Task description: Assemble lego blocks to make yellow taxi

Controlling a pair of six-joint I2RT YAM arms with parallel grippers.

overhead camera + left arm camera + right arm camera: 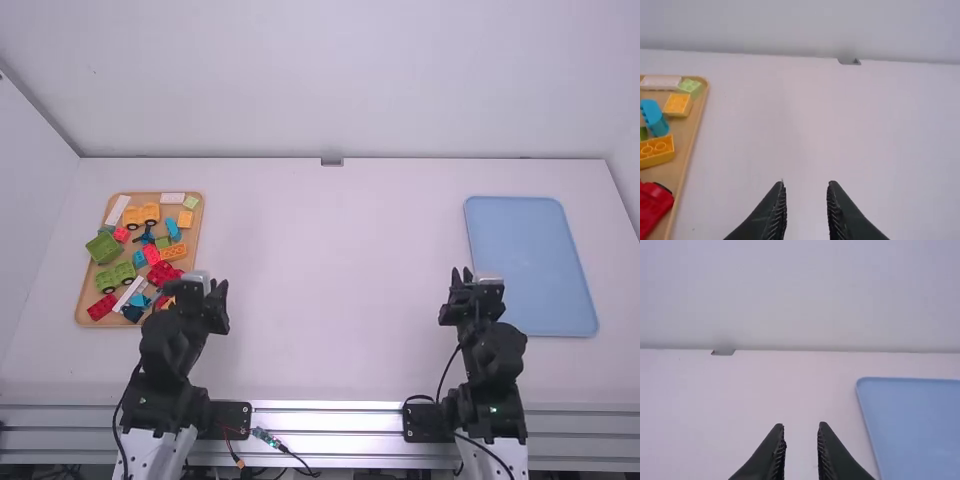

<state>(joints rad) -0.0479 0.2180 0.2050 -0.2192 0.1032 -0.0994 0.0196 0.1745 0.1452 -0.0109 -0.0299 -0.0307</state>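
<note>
Black and two-fingered, the left pincer (806, 184) and the right pincer (800, 425) are nearest, both spread open with nothing between their fingers, above the smooth white counter (330, 300). Assembly looks not begun: the taxi's likely parts lie loose and unjoined in the shallow tan wooden tray (84, 290) on the left. Everything seems left to do: choosing the yellow pieces, fetching them, stacking them on wheels. The shallow blue plastic tray (530, 270) sits on the right, perhaps for the finished taxi.

Counted from the near edge of the wooden tray, there are at least four red plastic blocks (101, 307), three white plastic pieces (129, 294) and one green wheeled base (115, 277). Beyond come one long orange-yellow studded block (656, 151), one large boxy green block (103, 247), one short square yellow block (677, 104) and one orange-yellow base with black wheels (141, 215). One pale green block (690, 87) lies by the far rim. Blue pieces number at least three, but crowding prevents an exact total.
</note>
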